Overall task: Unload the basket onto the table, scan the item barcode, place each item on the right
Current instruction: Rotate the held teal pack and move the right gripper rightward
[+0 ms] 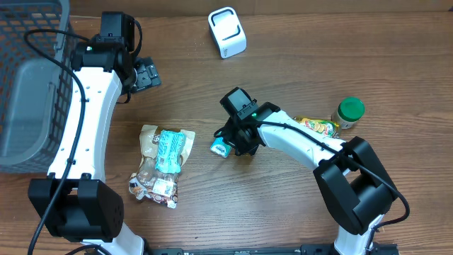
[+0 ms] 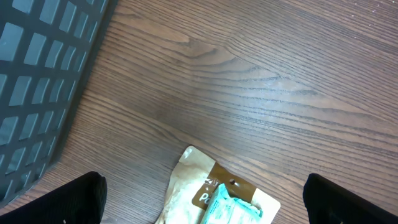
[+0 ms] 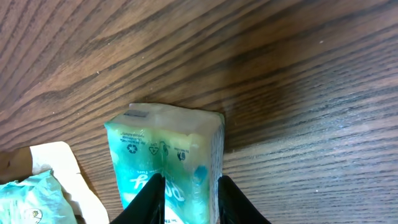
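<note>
the wooden table (image 1: pixel 297 212) carries everything. at its left edge stands a dark mesh basket (image 1: pixel 28 42); a paler grey shape shows inside it, and i cannot tell whether that is a liner or the floor. no product is visible in it.

the left gripper (image 1: pixel 146 74) hangs beside the basket, well apart from the goods, its fingers spread wide and holding nothing. the right gripper (image 3: pixel 189 186) is at mid-table with its fingers part open over a small teal packet (image 3: pixel 165 149). from overhead the packet looks to be at table level, and whether it has left the wood i cannot tell.

just left of that lies a heap of snack pouches (image 1: pixel 161 163), a brown one with a teal pack on top. the white barcode scanner (image 1: pixel 227 32) sits at the far edge, well apart from the small packet. on the right, a green-lidded jar (image 1: pixel 349 112) stands upright, with a yellow packet (image 1: pixel 316 126) lying just beside it.

as a judgement, the task is early: the item is not yet gripped or presented to the scanner. left to do are gripping it, carrying it across and turning its barcode toward the scanner. no barcode shows on the face in the wrist view.
</note>
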